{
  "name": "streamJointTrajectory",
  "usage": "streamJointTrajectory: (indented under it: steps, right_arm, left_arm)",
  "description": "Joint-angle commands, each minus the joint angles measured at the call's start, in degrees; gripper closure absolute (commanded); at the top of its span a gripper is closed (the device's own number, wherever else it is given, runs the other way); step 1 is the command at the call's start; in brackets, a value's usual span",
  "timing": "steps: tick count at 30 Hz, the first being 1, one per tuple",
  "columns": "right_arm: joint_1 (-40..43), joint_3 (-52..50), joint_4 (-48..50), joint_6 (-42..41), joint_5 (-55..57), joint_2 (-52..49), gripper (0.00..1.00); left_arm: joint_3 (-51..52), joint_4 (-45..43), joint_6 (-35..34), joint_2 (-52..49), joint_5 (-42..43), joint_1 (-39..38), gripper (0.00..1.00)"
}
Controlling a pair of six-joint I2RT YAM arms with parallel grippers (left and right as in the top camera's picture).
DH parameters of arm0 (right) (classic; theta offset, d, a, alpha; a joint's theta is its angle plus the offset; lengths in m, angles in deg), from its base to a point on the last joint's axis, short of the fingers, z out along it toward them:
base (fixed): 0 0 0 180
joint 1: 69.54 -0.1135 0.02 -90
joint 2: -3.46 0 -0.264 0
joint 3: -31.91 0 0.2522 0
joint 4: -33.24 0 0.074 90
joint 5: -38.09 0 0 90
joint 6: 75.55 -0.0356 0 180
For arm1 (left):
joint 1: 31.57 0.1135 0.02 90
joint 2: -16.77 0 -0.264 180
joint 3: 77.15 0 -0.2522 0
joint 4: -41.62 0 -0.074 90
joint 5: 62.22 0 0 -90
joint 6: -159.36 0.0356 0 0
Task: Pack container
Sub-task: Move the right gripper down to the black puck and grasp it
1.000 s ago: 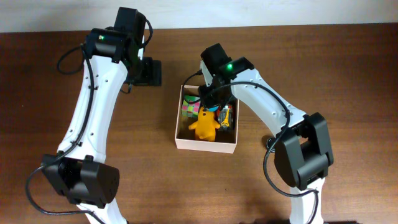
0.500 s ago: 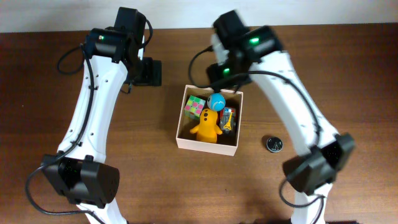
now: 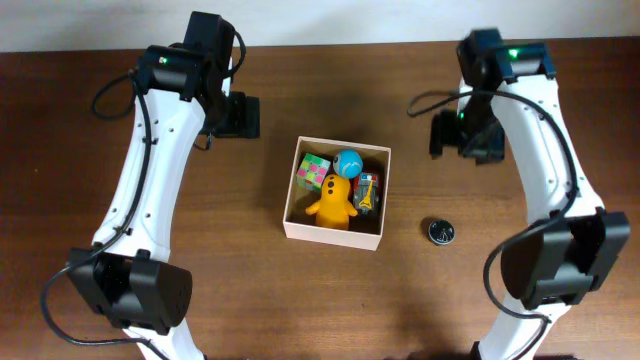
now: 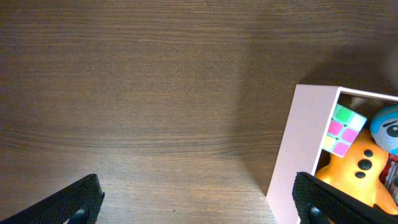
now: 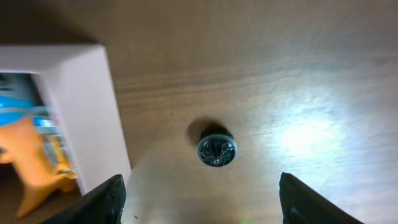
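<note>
The container (image 3: 334, 232) is a square white-walled cardboard box at the table's middle. It holds a yellow toy figure (image 3: 331, 201), a colourful cube (image 3: 311, 172), a blue ball (image 3: 349, 162) and a small red and yellow toy (image 3: 368, 190). A small dark round object (image 3: 440, 232) lies on the table to its right; it also shows in the right wrist view (image 5: 216, 150). My right gripper (image 5: 199, 202) is open and empty, up at the far right (image 3: 462, 137). My left gripper (image 4: 196, 205) is open and empty, left of the container's wall (image 4: 298, 155).
The brown wooden table (image 3: 230, 290) surrounds the container. The container's white wall also shows at the left of the right wrist view (image 5: 87, 106). A pale wall strip (image 3: 80, 25) runs along the table's far edge.
My right gripper left the container, where the blue ball now lies, and swung up and to the right. The left arm has not moved.
</note>
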Motion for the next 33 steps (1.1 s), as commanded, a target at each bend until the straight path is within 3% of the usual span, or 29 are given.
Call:
streamJointTrajectory:
  steps: [1, 9, 18, 20, 23, 33]
  right_arm:
    - [-0.5, -8.5, 1.9, -0.1, -3.7, -0.5, 0.27]
    - [0.1, -27.0, 12.9, -0.8, -3.0, -0.5, 0.27]
    - [0.5, -38.6, 22.0, -3.2, -3.4, -0.5, 0.29]
    - [0.5, -39.5, 23.1, -3.2, -3.5, -0.5, 0.39]
    - [0.5, -39.5, 23.7, -3.2, -3.5, -0.4, 0.45]
    - [0.5, -29.9, 19.3, -1.6, 0.0, 7.4, 0.44]
  left_arm:
    - [-0.5, 0.0, -0.1, 0.7, -0.2, -0.2, 0.01]
    - [-0.5, 0.1, -0.1, 0.7, -0.2, -0.2, 0.01]
    - [-0.5, 0.1, -0.1, 0.7, -0.2, -0.2, 0.01]
    - [-0.5, 0.1, -0.1, 0.7, -0.2, -0.2, 0.01]
    - [-0.5, 0.1, -0.1, 0.7, -0.2, -0.2, 0.01]
    - [-0.5, 0.1, -0.1, 0.7, -0.2, -0.3, 0.01]
